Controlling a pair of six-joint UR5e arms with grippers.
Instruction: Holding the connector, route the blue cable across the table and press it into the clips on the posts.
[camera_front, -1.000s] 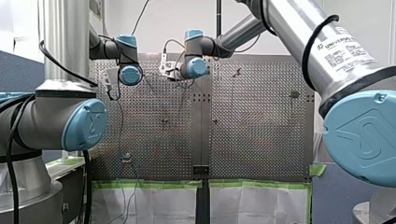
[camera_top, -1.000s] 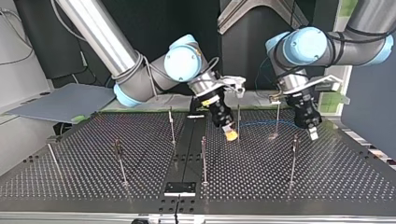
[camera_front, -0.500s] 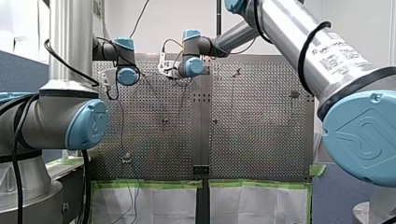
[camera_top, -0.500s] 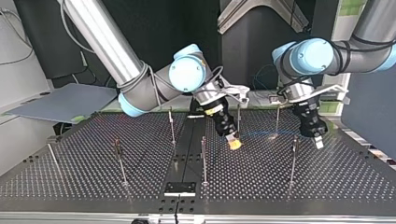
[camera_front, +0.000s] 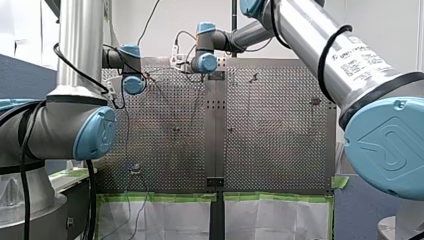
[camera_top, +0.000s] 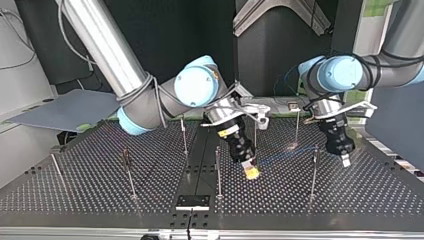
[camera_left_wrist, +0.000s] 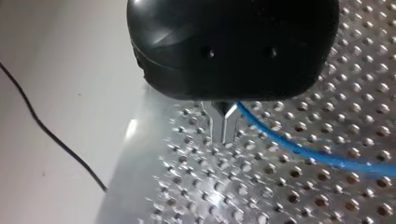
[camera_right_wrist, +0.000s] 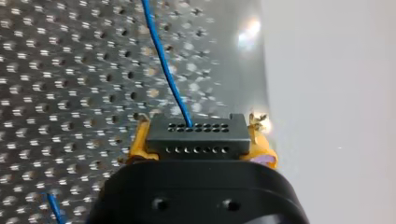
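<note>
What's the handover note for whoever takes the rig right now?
Right gripper: shut on the connector, with a yellow pad on each side. It is low over the table, beside the middle post.
Left gripper: metal fingers shut. The blue cable runs out from beside them; whether it is pinched does not show.
Cable: leaves the connector and heads toward the left gripper.
Done: connector in hand, cable strung out.
Left: the cable is not visibly seated on any post. Route it across and press it in.
</note>
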